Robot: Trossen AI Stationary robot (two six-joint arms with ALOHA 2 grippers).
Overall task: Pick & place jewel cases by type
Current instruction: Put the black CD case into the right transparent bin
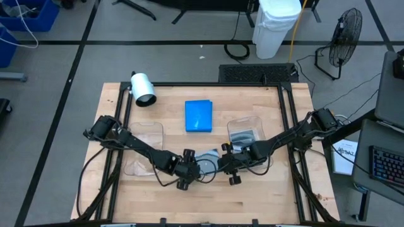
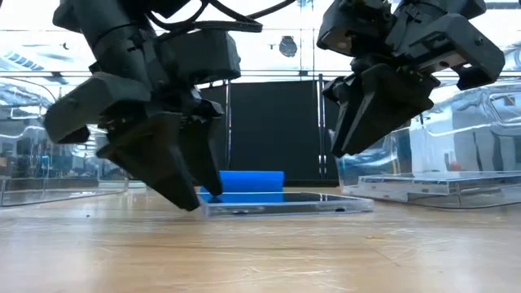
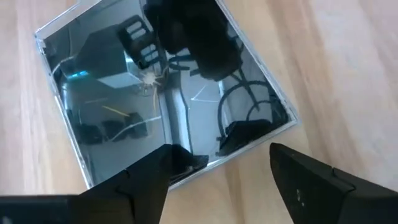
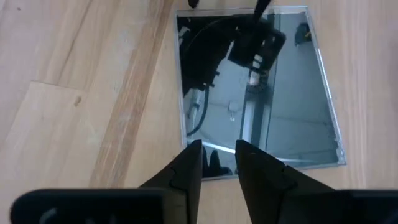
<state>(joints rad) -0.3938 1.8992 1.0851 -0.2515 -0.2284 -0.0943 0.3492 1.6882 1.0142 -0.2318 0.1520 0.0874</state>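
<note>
Both hands hover spread and empty, the left hand [image 2: 191, 191] touching one edge of the dark jewel case [image 2: 285, 202] lying flat mid-surface, the right hand [image 2: 366, 122] raised above its other edge, apparently just set down between them.

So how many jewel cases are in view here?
2: a grey case between both grippers, one in the right tray. More may be stacked unseen.

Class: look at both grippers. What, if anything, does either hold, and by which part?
Nothing is held. The left gripper and right gripper are both open over the grey case lying flat on the table.
</note>
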